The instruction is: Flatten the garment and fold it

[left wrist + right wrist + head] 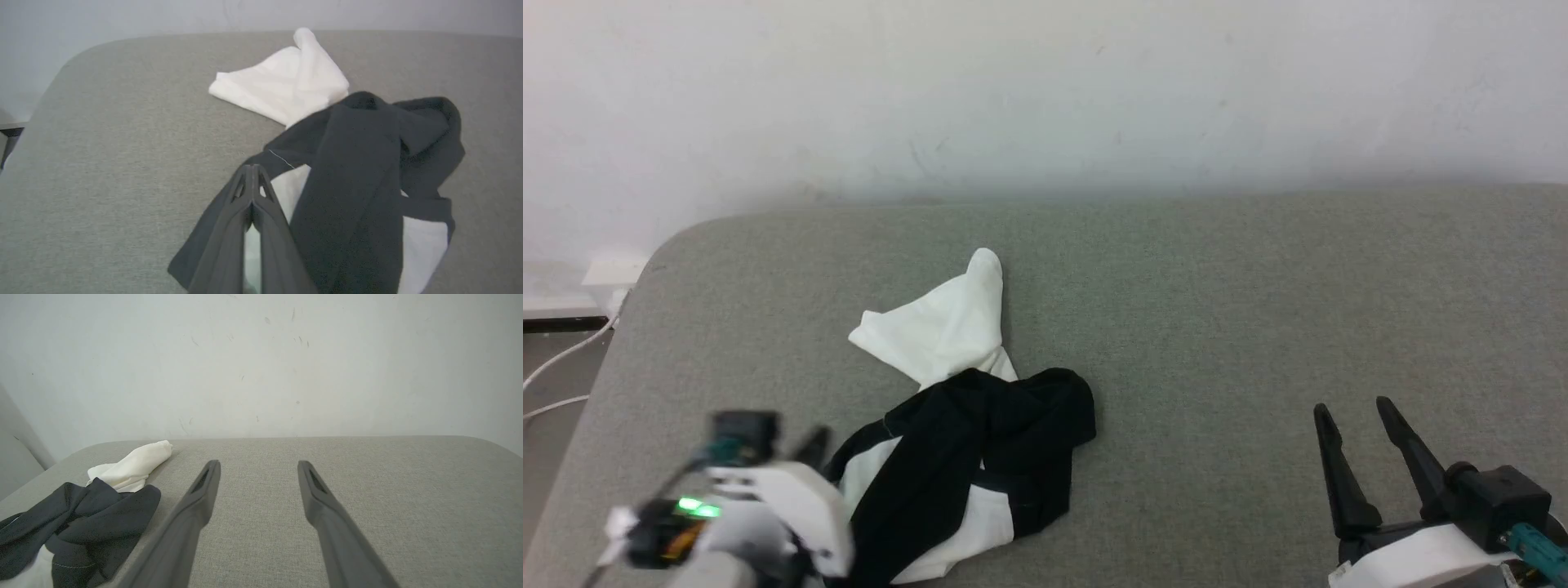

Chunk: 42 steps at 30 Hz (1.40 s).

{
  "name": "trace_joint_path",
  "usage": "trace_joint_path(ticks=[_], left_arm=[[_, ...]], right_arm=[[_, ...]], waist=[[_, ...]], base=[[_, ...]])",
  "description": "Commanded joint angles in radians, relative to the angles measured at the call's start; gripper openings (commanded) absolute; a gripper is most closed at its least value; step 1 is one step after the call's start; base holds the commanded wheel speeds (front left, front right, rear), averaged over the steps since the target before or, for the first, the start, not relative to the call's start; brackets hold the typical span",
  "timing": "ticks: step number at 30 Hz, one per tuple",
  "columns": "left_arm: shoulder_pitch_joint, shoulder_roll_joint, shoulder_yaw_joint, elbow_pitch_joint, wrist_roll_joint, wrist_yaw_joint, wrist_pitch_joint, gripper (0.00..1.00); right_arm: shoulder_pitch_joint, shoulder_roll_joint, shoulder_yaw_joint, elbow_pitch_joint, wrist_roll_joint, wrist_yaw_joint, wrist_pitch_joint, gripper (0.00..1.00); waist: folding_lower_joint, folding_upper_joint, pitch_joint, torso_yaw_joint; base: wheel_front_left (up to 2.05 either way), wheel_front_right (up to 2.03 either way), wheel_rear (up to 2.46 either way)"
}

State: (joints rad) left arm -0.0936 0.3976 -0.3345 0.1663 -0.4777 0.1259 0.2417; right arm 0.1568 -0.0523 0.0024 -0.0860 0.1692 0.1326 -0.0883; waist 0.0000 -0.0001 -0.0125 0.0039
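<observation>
The garment (956, 457) lies crumpled on the grey padded surface (1241, 310), its black sleeves bunched over the white body and a white flap (947, 327) sticking out toward the wall. In the left wrist view the garment (347, 183) spreads to the right of my left gripper (252, 168). That gripper is shut, tips together at the edge of a black sleeve. I cannot tell whether cloth is pinched. In the head view my left gripper (810, 446) is blurred at the garment's left edge. My right gripper (1350, 406) (258, 463) stands open over bare surface, well right of the garment (102, 514).
A pale wall (1045, 98) runs behind the surface. The surface's rounded far left corner (670, 245) drops off to the floor, where white cables (564, 359) and a white socket box (613, 273) sit. Bare padding stretches right of the garment.
</observation>
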Motion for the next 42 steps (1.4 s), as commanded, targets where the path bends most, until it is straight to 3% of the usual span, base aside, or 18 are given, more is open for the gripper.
trace_joint_path(ticks=[1, 5, 12, 20, 23, 24, 25, 26, 34, 42], left_arm=[[0.001, 0.02, 0.038, -0.017, 0.0, 0.028, -0.027, 0.0], [0.093, 0.053, 0.152, -0.102, -0.031, 0.114, -0.071, 0.0], [0.266, 0.045, 0.246, -0.216, -0.091, 0.195, -0.078, 0.0], [0.362, 0.002, 0.281, -0.242, -0.137, 0.224, -0.102, 0.0], [0.344, 0.007, 0.274, -0.244, -0.141, 0.204, -0.107, 0.0], [0.332, 0.009, 0.27, -0.246, -0.139, 0.197, -0.111, 0.16], [0.32, 0.011, 0.263, -0.248, -0.136, 0.191, -0.111, 0.8], [0.303, 0.012, 0.252, -0.252, -0.134, 0.183, -0.108, 1.0], [0.113, -0.007, 0.085, -0.237, -0.135, 0.043, -0.018, 1.0], [-0.093, -0.042, -0.03, -0.049, -0.143, -0.072, 0.084, 1.0]], right_arm=[[0.006, 0.002, -0.002, 0.001, 0.007, -0.002, -0.005, 1.0], [0.008, 0.002, -0.012, -0.001, 0.009, -0.002, -0.009, 1.0], [0.002, 0.002, -0.008, 0.002, 0.007, -0.002, -0.008, 1.0], [0.0, 0.002, -0.008, -0.001, 0.005, -0.002, -0.006, 1.0], [-0.003, 0.002, -0.004, -0.001, 0.004, -0.002, -0.004, 1.0], [-0.004, 0.002, -0.003, -0.002, 0.004, -0.002, -0.004, 1.0], [-0.005, 0.002, -0.003, -0.002, 0.003, -0.002, -0.003, 1.0], [-0.005, 0.002, -0.004, -0.002, 0.002, -0.002, -0.002, 1.0], [-0.015, 0.002, 0.004, -0.002, 0.003, -0.002, 0.0, 1.0], [-0.031, 0.002, 0.012, 0.001, 0.004, -0.002, -0.001, 1.0]], waist=[[0.0, 0.0001, 0.001, 0.005], [0.0, 0.0001, 0.002, 0.022], [0.0, 0.0001, 0.003, 0.045], [0.0, 0.0001, 0.001, 0.056], [0.0, 0.0001, 0.003, 0.057], [0.0, 0.0001, 0.003, 0.056], [0.0, 0.0001, 0.004, 0.056], [0.0, 0.0001, 0.004, 0.056], [0.0, 0.0001, 0.013, 0.031], [0.0, 0.0001, 0.044, -0.022]], base=[[0.0, 0.0, 0.0], [0.0, 0.0, 0.0], [0.0, 0.0, 0.0], [0.0, 0.0, 0.0], [0.0, 0.0, 0.0], [0.0, 0.0, 0.0], [0.0, 0.0, 0.0], [0.0, 0.0, 0.0], [0.0, 0.0, 0.0], [0.0, 0.0, 0.0]])
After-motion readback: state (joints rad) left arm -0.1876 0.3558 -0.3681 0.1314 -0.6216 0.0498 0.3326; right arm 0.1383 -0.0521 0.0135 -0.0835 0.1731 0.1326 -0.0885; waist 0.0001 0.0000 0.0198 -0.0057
